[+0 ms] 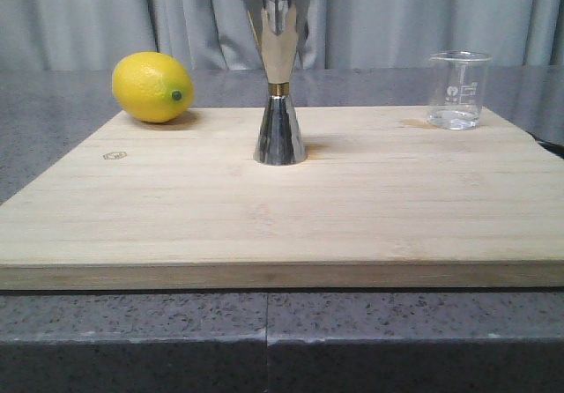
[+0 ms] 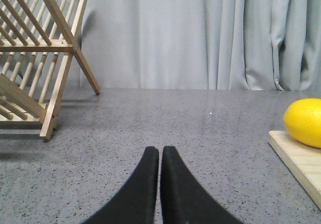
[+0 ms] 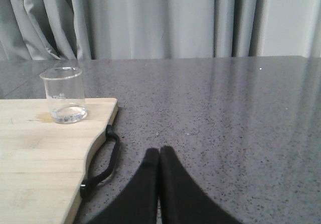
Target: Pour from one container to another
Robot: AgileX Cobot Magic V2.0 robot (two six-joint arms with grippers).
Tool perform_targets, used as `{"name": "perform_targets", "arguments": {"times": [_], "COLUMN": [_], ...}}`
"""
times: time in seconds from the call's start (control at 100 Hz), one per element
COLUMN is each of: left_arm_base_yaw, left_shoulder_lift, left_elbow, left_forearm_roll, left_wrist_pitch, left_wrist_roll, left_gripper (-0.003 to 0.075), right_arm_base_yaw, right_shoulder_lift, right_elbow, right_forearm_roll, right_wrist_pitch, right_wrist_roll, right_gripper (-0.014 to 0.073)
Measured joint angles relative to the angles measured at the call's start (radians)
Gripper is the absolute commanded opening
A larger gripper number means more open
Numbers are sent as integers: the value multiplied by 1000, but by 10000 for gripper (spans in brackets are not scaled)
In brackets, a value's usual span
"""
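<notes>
One lemon (image 1: 152, 86) left, jigger (image 1: 279, 77) between, beaker (image 1: 456, 90) right

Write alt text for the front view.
A tall shiny steel hourglass jigger stands mid-board on a pale wooden cutting board, with a yellow lemon at its far left corner and a small clear glass beaker far right.

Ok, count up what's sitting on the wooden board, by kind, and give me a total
Glass beaker: 1
Steel jigger: 1
Lemon: 1
Total: 3 on the wooden board
</notes>
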Motion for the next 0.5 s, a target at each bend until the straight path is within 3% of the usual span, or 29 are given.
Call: {"name": "perform_targets", "arguments": {"times": [0.5], "left_arm_base_yaw": [0], "left_shoulder_lift": [0], "left_elbow": [0], "left_forearm_roll": [0], "left_wrist_pitch": [0], "left_wrist_roll": [0], "left_gripper": [-19], "right_arm_base_yaw": [0], "right_shoulder_lift": [-2], "right_elbow": [0], "right_forearm_roll": [0], "right_wrist_pitch": [-9], "right_wrist_roll": [0], "right_gripper": [-57]}}
